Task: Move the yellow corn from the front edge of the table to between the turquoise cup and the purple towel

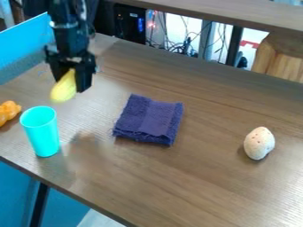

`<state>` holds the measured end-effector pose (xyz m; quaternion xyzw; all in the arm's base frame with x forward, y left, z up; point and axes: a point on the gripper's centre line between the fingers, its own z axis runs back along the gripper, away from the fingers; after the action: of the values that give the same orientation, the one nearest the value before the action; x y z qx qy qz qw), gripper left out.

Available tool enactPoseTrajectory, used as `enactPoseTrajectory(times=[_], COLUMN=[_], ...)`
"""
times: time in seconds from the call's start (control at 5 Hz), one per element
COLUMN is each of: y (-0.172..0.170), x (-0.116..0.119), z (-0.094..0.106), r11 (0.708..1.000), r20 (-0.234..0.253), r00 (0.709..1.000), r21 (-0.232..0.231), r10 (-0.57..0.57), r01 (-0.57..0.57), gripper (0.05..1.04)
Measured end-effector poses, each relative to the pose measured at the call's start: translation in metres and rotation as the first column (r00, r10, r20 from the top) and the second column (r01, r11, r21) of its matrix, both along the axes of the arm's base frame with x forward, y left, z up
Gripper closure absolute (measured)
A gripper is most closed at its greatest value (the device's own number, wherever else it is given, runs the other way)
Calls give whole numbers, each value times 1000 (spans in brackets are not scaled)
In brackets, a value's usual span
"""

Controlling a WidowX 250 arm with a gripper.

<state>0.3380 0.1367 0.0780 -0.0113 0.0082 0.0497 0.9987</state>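
Camera view: we list one gripper [74, 76], upper left, closed on a yellow object [64, 87], held aslant above the bench [207, 181]. Item, one turquoise cup [44, 137], upright, its contents beyond our telling, near the bench's front edge. Item, one orange object [7, 111], at the left, just beside the cup. Item, one folded purple cloth [149, 119], mid-bench. Item, one speckled egg-shaped object [259, 143], well apart at right; we note bare bench between it and the cloth.
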Motion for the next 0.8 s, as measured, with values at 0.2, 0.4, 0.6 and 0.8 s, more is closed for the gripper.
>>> enactPoseTrajectory(times=[0.2, 0.4, 0.6, 0.8], y=[5, 8, 13, 14], x=[9, 16, 23, 22], z=[-19, -30, -39, -46], r11=[1000, 999, 999, 999], r20=[-15, -24, -49, -70], r00=[1000, 999, 998, 997], r21=[12, 9, 12, 15], r10=[26, 37, 38, 35], r01=[-26, -37, -38, -34], gripper=[392, 392, 392, 392])
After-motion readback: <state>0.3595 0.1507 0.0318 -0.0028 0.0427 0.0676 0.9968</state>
